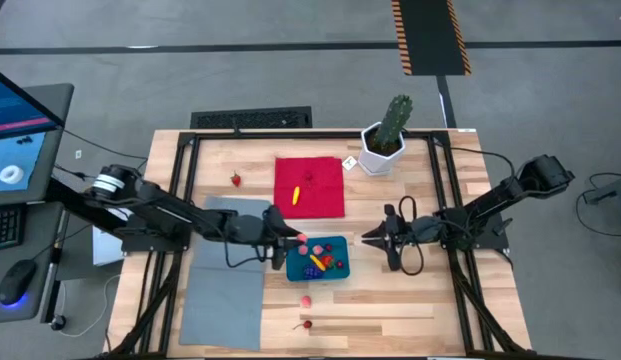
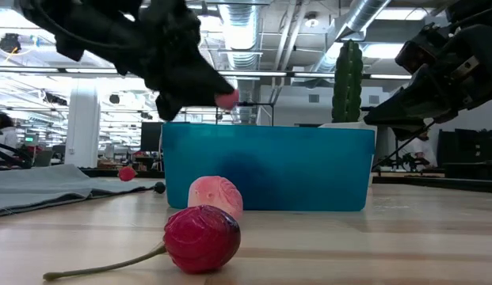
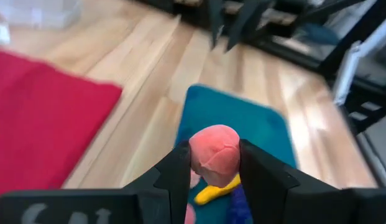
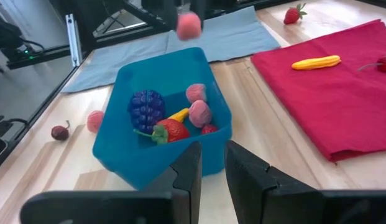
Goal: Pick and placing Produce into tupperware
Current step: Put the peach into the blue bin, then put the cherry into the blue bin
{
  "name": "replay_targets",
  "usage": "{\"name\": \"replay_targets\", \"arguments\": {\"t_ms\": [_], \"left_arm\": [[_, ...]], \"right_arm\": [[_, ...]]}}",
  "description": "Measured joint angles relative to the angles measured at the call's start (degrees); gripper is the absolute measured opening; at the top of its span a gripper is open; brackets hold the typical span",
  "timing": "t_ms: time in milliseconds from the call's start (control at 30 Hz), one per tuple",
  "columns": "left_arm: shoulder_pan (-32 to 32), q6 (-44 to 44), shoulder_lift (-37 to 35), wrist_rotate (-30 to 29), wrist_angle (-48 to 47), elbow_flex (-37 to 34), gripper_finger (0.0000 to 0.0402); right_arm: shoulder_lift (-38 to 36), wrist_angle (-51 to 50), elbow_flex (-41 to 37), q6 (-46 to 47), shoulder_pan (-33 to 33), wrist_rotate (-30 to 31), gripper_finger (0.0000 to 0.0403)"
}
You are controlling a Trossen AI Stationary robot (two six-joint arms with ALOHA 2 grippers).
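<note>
The teal tupperware (image 1: 335, 268) stands on the wood table near its middle. It holds a blue-purple cluster (image 4: 146, 109), a strawberry (image 4: 174, 129), pink pieces (image 4: 199, 113) and a yellow piece. My left gripper (image 1: 298, 240) hovers over the tupperware's far left corner, shut on a pink piece (image 3: 214, 155). My right gripper (image 4: 213, 165) waits just right of the tupperware, its fingers a little apart with nothing between them. A yellow banana piece (image 1: 296, 195) lies on the red cloth (image 1: 310, 187). My left gripper pinches the pink piece by its two opposite sides (image 3: 196, 163) between its two fingers, at their free ends (image 2: 226, 99). The fingers come from the table's left, slanting slightly down. The piece is lifted clear, above the tupperware's left rim (image 4: 161, 59).
A strawberry (image 1: 236, 180) lies far left of the cloth. A pink piece (image 1: 306, 299) and a stemmed cherry (image 1: 307, 324) lie near the front edge. A grey mat (image 1: 228, 270) lies under the left arm. A cactus in a white pot (image 1: 388, 135) stands at the far right.
</note>
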Motion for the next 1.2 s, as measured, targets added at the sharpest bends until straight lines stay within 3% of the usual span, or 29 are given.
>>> {"name": "replay_targets", "arguments": {"t_ms": [167, 367, 567, 767, 967, 1100, 1200], "left_arm": [[0.4, -2.1, 3.3, 0.4, -3.7, 2.1, 0.0134], [0.2, -2.5, 3.1, 0.4, -3.8, 2.2, 0.0202], [-1.0, 4.8, 2.6, 1.5, 1.3, 2.2, 0.0246], [-5.3, 14.3, 1.1, -0.2, 11.0, 2.2, 0.0251], [-10.4, 23.5, -2.2, -6.9, 10.3, 0.9, 0.0252], [-12.1, 24.5, -7.3, -12.4, 10.6, -2.6, 0.0252], [-12.9, 24.8, -12.4, -14.3, 11.6, -6.3, 0.0252]], "right_arm": [[0.0, 0.1, 0.0, 0.0, 0.0, 0.0, 0.0093], [0.0, 0.2, 0.0, 0.0, 0.0, 0.0, 0.0093], [0.0, 1.7, 0.0, 1.6, 0.0, 0.0, 0.0093], [0.0, 2.9, 3.9, -4.0, 2.7, -3.1, 0.0093], [0.3, -4.4, 12.0, -9.8, 8.1, -2.7, 0.0093], [5.2, -9.5, 18.9, -11.0, 9.8, 1.3, 0.0098], [11.2, -14.2, 25.2, -11.0, 9.6, 2.0, 0.0127]]}}
